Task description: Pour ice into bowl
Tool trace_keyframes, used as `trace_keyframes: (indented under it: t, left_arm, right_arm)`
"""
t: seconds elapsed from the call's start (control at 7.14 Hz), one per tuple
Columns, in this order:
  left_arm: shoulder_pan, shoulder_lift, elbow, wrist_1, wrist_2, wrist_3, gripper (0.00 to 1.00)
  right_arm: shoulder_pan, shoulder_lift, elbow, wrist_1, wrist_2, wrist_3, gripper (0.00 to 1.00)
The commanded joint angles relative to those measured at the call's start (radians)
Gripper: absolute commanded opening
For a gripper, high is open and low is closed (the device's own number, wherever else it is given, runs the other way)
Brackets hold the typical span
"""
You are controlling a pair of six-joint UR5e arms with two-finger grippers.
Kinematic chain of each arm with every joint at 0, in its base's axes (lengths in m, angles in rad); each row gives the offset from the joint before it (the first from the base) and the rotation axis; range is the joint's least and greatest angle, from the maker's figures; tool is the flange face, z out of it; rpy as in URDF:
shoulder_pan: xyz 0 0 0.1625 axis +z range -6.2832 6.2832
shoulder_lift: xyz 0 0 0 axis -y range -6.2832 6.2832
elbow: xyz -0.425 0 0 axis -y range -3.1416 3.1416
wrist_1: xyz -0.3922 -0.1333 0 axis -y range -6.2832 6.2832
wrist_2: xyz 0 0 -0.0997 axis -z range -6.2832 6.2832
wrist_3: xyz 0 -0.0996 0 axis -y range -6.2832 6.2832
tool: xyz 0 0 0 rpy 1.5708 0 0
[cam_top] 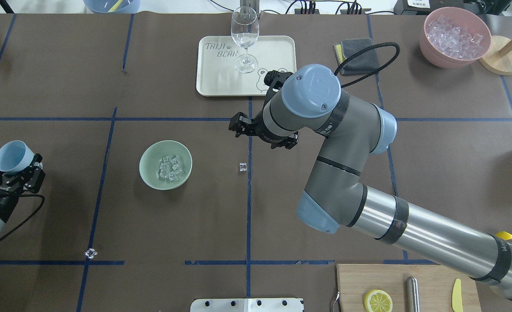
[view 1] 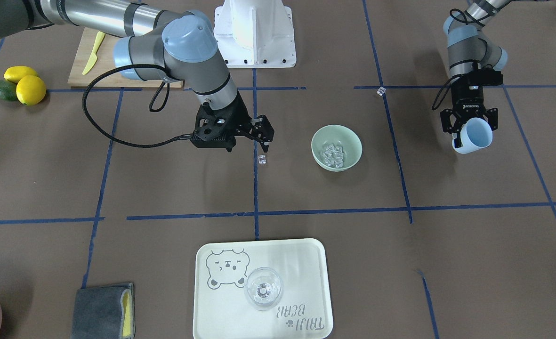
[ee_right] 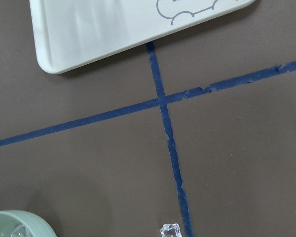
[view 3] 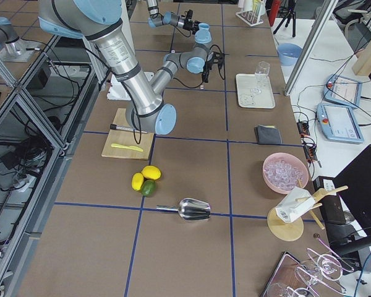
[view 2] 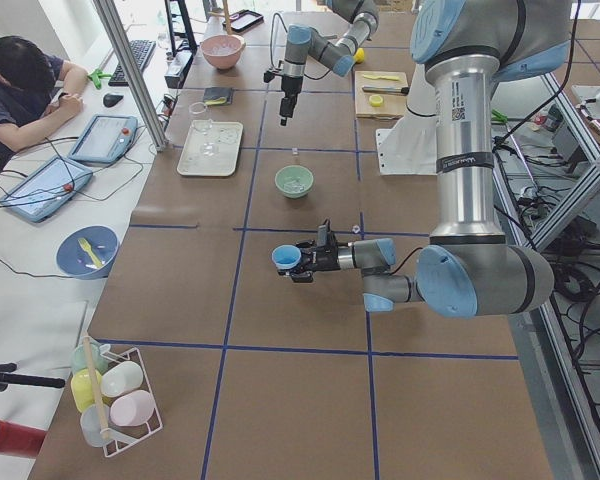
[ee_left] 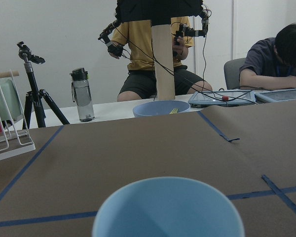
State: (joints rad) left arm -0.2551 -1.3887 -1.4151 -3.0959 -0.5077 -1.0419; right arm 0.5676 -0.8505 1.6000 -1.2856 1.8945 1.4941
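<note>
Ice (view 1: 333, 155) lies in the mint-green bowl (view 1: 350, 140) (stray cubes (view 1: 261, 159) at its 9 and 1 o'clock, front-facing view); pouring looks done. Left gripper (view 1: 471, 133) clasps the blue cup (view 1: 478, 136); right gripper's (view 1: 264, 141) fingers open.

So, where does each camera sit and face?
Front-facing: across table, facing robot; left arm, right arm.
Overhead: behind robot, looking down; both arms.
Exterior left: left end; left arm near.
Exterior right: right end; right arm near.
Left wrist: over light blue cup, towards operators.
Right wrist: straight down; tray corner, bowl rim.
Front and overhead share the bowl.
</note>
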Motion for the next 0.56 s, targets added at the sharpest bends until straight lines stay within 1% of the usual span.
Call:
trace_keyframes:
  t: [0.0,0.42]
  left_arm:
    - [-0.003,-0.004,0.011,0.005,-0.009,-0.001,0.0]
    - [-0.004,-0.007,0.022,0.013,-0.038,-0.003,0.0]
  right_arm:
    - [0.0,0.005,0.0,-0.001,-0.002,0.0,1.0]
    - [0.0,0.008,0.0,0.0,0.0,0.002,1.0]
